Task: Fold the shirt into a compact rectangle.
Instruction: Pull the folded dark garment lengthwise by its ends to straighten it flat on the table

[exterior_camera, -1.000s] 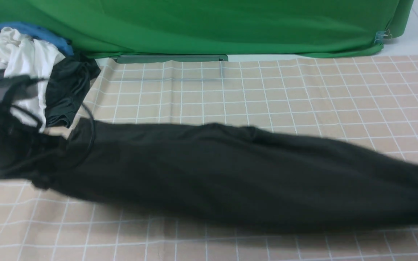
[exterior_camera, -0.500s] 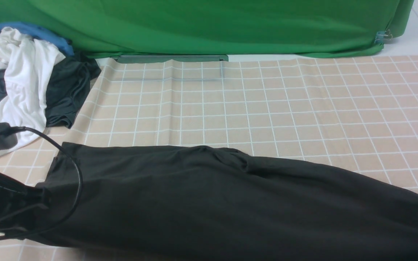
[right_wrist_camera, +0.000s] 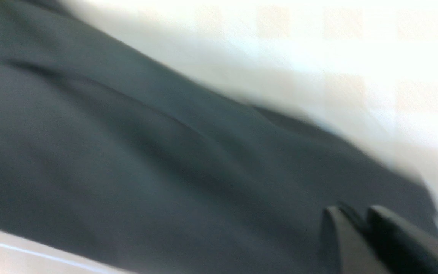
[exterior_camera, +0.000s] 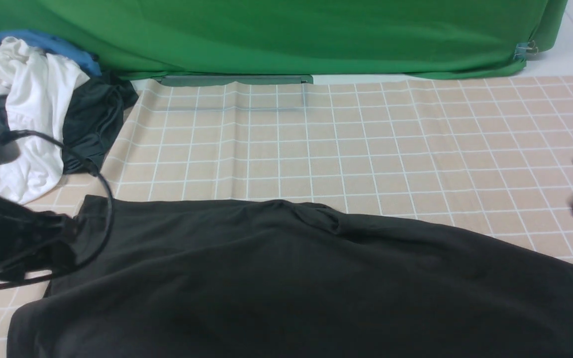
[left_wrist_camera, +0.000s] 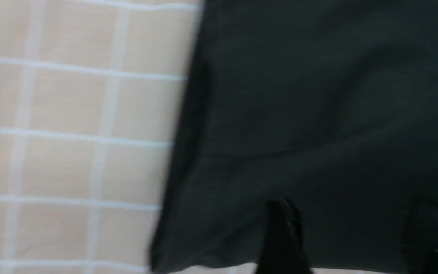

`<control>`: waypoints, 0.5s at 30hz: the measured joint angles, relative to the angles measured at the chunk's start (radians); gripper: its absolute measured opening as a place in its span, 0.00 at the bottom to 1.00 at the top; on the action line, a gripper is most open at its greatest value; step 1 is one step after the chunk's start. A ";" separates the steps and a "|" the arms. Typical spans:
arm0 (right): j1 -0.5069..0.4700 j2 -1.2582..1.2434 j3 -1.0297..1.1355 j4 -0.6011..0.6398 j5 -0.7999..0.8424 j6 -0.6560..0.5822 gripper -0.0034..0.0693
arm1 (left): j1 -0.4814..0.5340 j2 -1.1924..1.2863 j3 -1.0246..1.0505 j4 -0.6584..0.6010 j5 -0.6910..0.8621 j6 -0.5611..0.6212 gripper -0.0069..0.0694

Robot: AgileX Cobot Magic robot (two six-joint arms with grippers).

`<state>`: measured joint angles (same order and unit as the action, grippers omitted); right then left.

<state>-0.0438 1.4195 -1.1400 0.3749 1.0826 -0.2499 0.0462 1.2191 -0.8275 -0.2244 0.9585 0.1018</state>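
**Shirt down flat, first fold to come**

Starting with the counter (exterior_camera: 366,149): covered along its near side by the shirt (exterior_camera: 286,278), spread wide and mostly smooth, with one crease by the far edge. Looks like the spreading step, with no fold made yet. Over the left end, the left end effector (left_wrist_camera: 356,243), fingers apart, gripping nothing. Near the right end, the right end effector (right_wrist_camera: 356,219), fingers together, seemingly empty. Next, probably: pinching an edge and carrying it over evenly.

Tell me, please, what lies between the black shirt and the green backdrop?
In the front view, the bare checked tablecloth lies between the shirt and the green backdrop, with a pile of clothes at the left and a flat grey-green strip at the backdrop's foot.
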 joint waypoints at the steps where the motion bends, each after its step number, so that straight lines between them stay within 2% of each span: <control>1: 0.016 0.001 -0.012 0.022 -0.018 -0.021 0.15 | -0.006 0.000 0.002 -0.014 -0.006 0.014 0.55; 3: 0.145 0.027 -0.049 0.108 -0.083 -0.067 0.10 | -0.047 0.000 0.033 -0.072 -0.089 0.048 0.33; 5: 0.250 0.073 -0.061 0.131 -0.122 -0.080 0.10 | -0.066 0.000 0.063 -0.088 -0.157 0.058 0.19; 6: 0.302 0.105 -0.062 0.136 -0.144 -0.086 0.10 | -0.073 0.000 0.082 -0.100 -0.192 0.059 0.15; 10: 0.448 0.235 -0.064 0.142 -0.246 -0.094 0.10 | -0.082 0.016 0.143 -0.127 -0.251 0.065 0.11; 15: 0.530 0.411 -0.086 0.142 -0.342 -0.095 0.10 | -0.086 0.059 0.170 -0.130 -0.260 0.065 0.11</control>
<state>0.4860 1.8305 -1.2260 0.5173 0.7406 -0.3452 -0.0393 1.2786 -0.6572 -0.3545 0.6990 0.1664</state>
